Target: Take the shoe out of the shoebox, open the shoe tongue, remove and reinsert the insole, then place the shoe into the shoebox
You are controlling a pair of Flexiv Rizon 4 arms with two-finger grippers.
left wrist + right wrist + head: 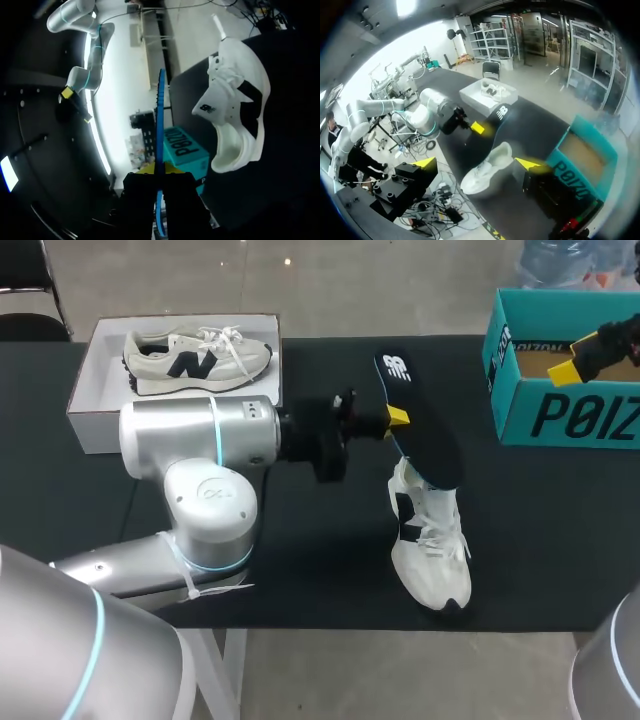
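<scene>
Evidently mid-swap: left gripper (397, 418) clamped on insole (420, 430), lower end at shoe (428, 540) opening, probably for reinsertion; right gripper (577, 355) fingers apart, over shoebox (560, 415).

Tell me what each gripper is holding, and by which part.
Left gripper: the dark insole, pinched on its long edge toward the logo end. Right gripper: open, holding nothing.

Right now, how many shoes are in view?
2. One shoe lies in the white box; the other shoe rests on the table by the insole in the left gripper.
</scene>
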